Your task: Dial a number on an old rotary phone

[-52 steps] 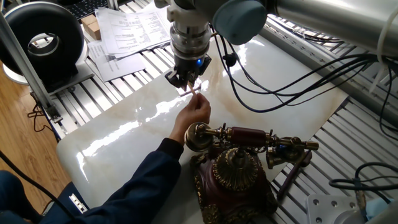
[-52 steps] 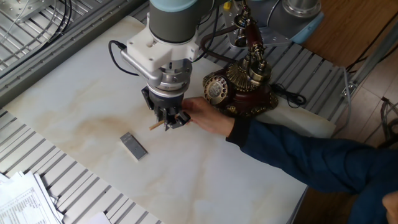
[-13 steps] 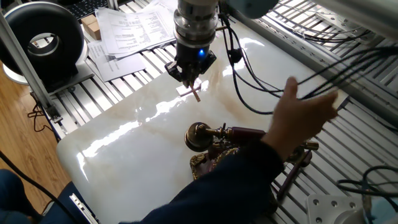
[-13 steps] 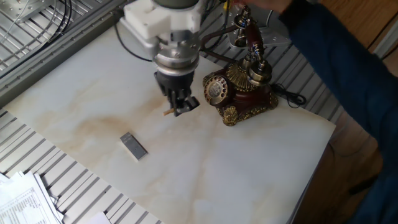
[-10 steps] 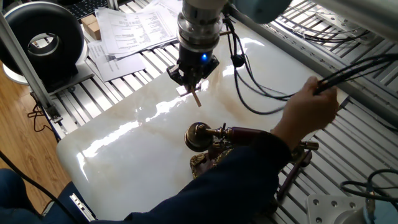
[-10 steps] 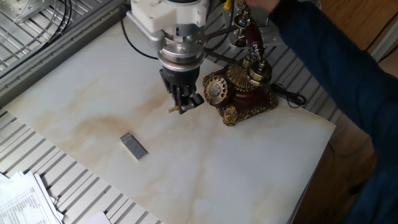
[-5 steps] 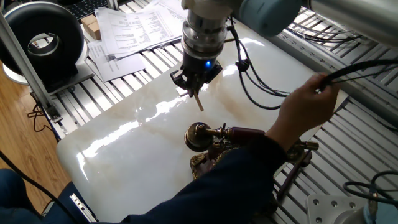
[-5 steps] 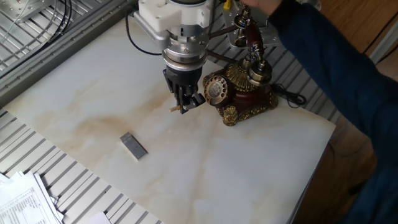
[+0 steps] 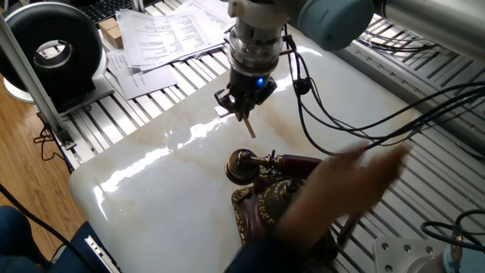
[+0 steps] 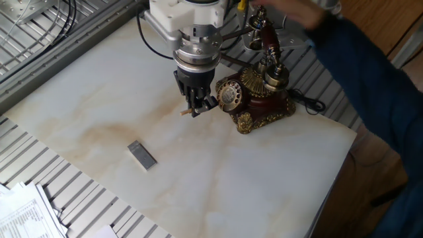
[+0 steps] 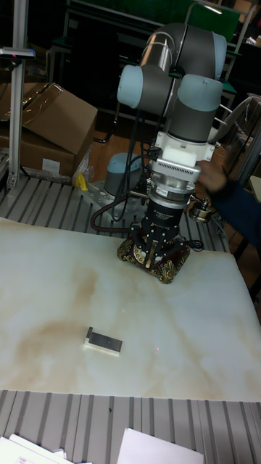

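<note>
**One arm, one stick, one phone on the marble top**

A single robot arm (image 11: 174,80) reaches down over the pale marble tabletop (image 10: 99,86), and its gripper (image 9: 244,106) has its two fingers pinched together on one thin wooden stick (image 9: 248,127). The stick points down and slightly outward from the fingertips, its lower end above the marble, just beside the phone's dial.

There is one rotary phone (image 10: 254,92), brass and dark red, standing near the far right part of the tabletop in the other fixed view. Its round dial (image 10: 229,94) faces the gripper, close to the stick; whether the stick touches it cannot be told. The handset (image 9: 284,161), a maroon bar with two brass cups, lies across the cradle on top of the phone. One dark cord (image 10: 310,102) trails from the base onto the metal slats beside the table.

One small grey block (image 10: 142,155) lies flat on the marble, well apart from the phone and the gripper.

One person's hand (image 9: 356,171), blurred, is over the right side of the phone, with a dark blue sleeve (image 10: 370,73) behind it. A few printed sheets of paper (image 9: 159,34) lie on the slats beyond the table edge, near one black round device (image 9: 53,45).
</note>
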Robot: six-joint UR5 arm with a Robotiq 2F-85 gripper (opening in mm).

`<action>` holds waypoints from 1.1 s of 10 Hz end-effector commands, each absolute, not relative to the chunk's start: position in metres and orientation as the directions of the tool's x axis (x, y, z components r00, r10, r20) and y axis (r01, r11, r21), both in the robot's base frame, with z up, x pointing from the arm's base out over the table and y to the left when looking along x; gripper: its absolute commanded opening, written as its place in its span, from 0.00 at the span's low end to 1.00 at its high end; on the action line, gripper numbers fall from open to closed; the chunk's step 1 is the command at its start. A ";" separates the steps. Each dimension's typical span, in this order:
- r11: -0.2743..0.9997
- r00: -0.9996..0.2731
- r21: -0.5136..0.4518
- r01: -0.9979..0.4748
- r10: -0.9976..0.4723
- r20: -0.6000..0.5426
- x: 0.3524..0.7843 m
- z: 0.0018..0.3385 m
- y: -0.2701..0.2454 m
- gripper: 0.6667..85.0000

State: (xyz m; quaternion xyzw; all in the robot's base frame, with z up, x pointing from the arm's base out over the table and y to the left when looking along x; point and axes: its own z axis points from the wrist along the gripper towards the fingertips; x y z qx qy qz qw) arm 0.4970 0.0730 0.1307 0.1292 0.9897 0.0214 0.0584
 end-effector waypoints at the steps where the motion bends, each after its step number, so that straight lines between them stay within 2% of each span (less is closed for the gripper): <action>1: 0.972 -0.967 0.054 0.228 0.232 -0.105 0.494 0.131 0.072 0.01; 8: 0.952 -0.946 0.071 0.298 0.304 -0.111 0.496 0.131 0.072 0.01; 11: 0.941 -0.935 0.093 0.326 0.335 -0.114 0.481 0.137 0.073 0.01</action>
